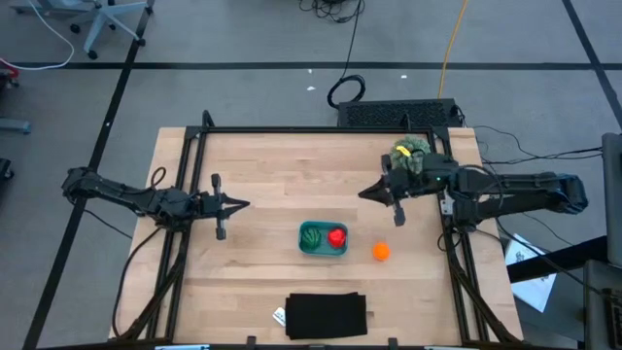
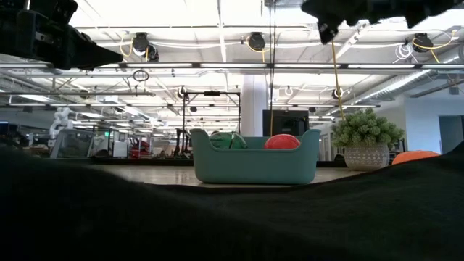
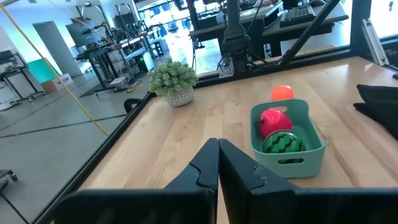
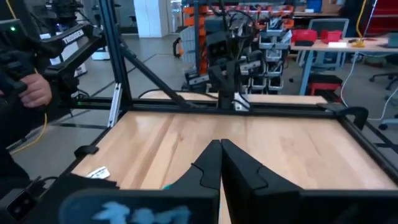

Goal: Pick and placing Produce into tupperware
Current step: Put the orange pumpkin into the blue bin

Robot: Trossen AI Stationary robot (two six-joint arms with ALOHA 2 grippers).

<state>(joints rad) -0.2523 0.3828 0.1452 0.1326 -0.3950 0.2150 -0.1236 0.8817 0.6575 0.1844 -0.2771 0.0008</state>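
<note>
Your left gripper (image 1: 243,204) and right gripper (image 1: 363,193): jaws together, holding nothing, both apart from tupperware (image 1: 323,238). Red piece (image 1: 337,235), striped ball (image 1: 311,235) inside. Orange ball (image 1: 381,251) beside it.

You are looking at open desk (image 1: 262,175) lying between the two arms. The teal tupperware (image 1: 323,239), the orange ball (image 1: 381,251) just beside it and the black rectangle (image 1: 327,315) are crowding the near middle; the spiky plant (image 1: 410,151) is blocking the far right corner.
</note>
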